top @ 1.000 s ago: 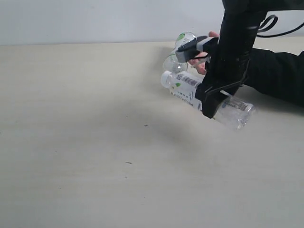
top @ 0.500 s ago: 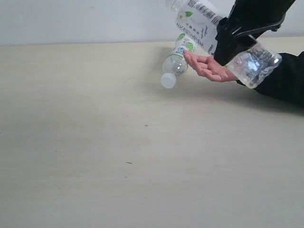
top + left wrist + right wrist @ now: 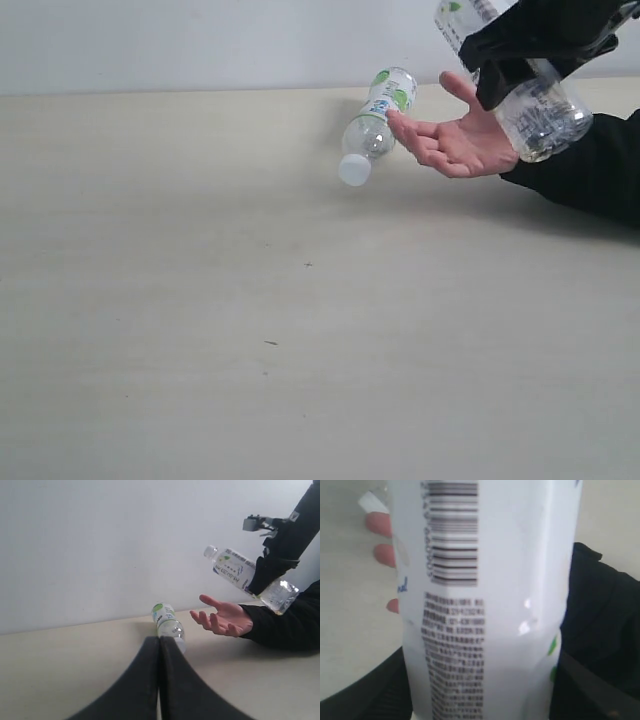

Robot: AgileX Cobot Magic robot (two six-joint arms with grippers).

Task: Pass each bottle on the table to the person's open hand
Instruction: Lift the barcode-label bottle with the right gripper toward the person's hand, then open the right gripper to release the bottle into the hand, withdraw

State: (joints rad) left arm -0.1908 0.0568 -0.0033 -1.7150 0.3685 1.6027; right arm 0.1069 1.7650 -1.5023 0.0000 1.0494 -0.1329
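Note:
My right gripper is shut on the white barcode-label bottle, holding it tilted in the air just above the wrist of the person's open hand. In the right wrist view this bottle fills the frame, with the person's fingertips behind it. A second bottle, with a green-white label and a white cap, lies on the table touching the person's fingertips. My left gripper is shut and empty, high over the table and pointing at the lying bottle. It is out of the exterior view.
The person's black sleeve rests on the table at the right edge. A pale wall runs behind the table's far edge. A few tiny dark specks mark the tabletop.
My right gripper has lifted the barcode bottle off the table, up and to the right, to above the hand. The hand now shows open, palm up. The green-white bottle stays put.

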